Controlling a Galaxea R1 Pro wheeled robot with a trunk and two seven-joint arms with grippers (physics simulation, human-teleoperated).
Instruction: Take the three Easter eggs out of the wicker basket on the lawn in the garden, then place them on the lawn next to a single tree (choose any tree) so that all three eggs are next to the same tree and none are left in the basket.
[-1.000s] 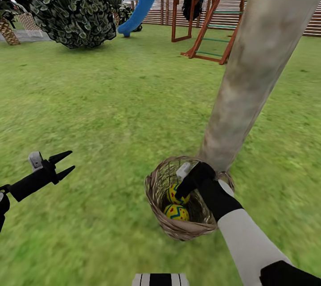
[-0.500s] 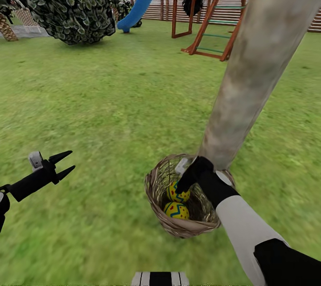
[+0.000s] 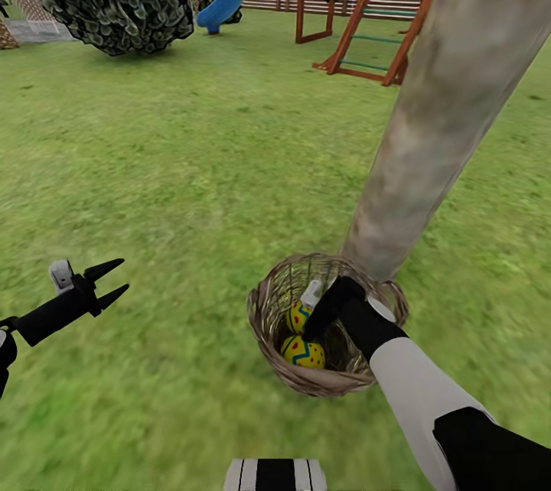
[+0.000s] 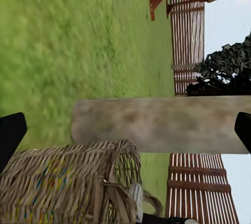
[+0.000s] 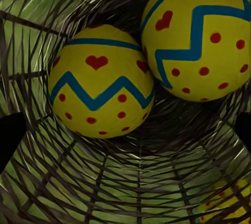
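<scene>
- Head view: basket (image 3: 327,323) sits on the lawn (image 3: 191,170) touching the foot of the tree (image 3: 444,108); two eggs (image 3: 304,352) show inside it. The right end effector (image 3: 310,323) reaches down into the basket, its spread hidden. The left end effector (image 3: 107,284) hangs over grass, well apart, fingers spread and empty
- Left wrist view: basket (image 4: 68,182) just beside the trunk (image 4: 157,124), fence (image 4: 198,187) behind
- Right wrist view: two eggs (image 5: 102,80) touching on the weave, a third (image 5: 227,205) at the edge
</scene>
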